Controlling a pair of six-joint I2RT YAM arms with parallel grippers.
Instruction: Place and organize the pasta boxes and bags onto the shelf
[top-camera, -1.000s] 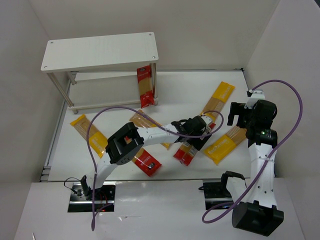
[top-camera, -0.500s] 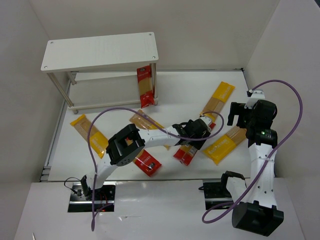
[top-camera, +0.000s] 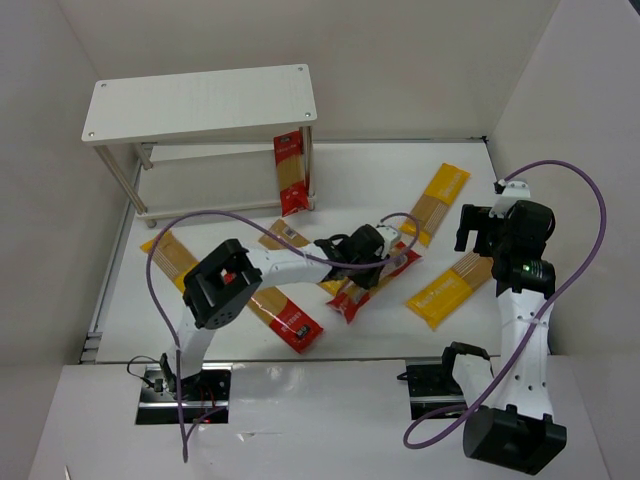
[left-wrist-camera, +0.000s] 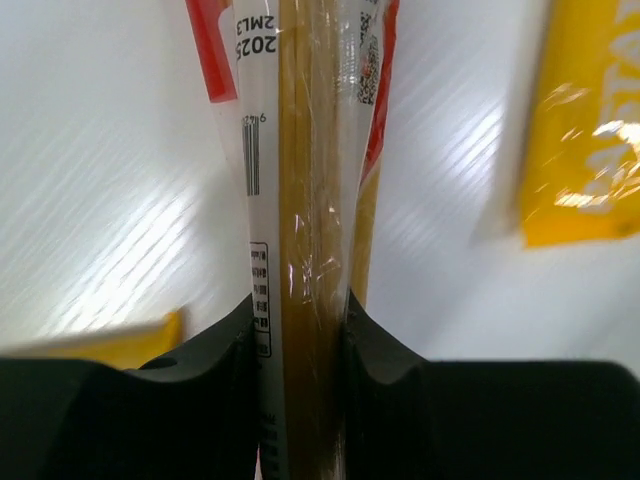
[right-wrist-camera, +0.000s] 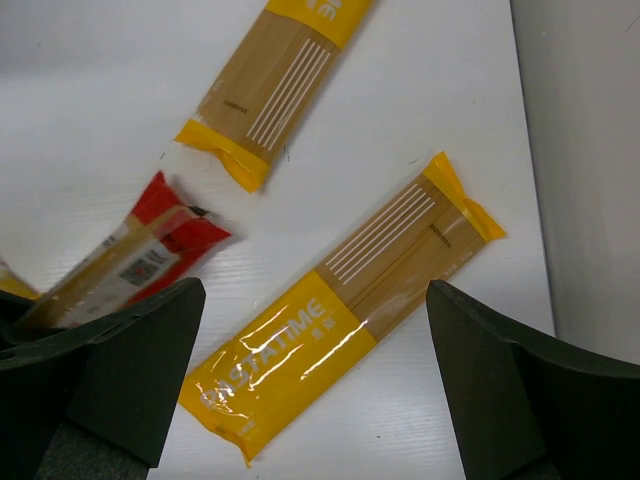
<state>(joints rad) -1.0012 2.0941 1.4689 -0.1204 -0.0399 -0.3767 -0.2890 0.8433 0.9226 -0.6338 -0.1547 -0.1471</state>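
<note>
My left gripper (top-camera: 362, 252) is shut on a red spaghetti packet (top-camera: 352, 296) near the middle of the table. In the left wrist view the jaws pinch that packet (left-wrist-camera: 310, 150) edge-on, its white label and clear pasta window between the left gripper (left-wrist-camera: 300, 322) fingers. The white shelf (top-camera: 200, 102) stands at the back left, with another red packet (top-camera: 290, 175) lying flat on its lower board by its right leg. My right gripper (top-camera: 478, 228) hovers open above a yellow packet (right-wrist-camera: 340, 320) at the right, touching nothing.
More yellow packets lie at the back right (top-camera: 438, 198), beside the left arm (top-camera: 288, 238) and at the left (top-camera: 165, 255). A red packet (top-camera: 290, 320) lies near the front edge. Walls close in on the left, back and right.
The left gripper has closed on the red packet and pulled back to the left, shifting the packet with it. The right arm has stayed still.
</note>
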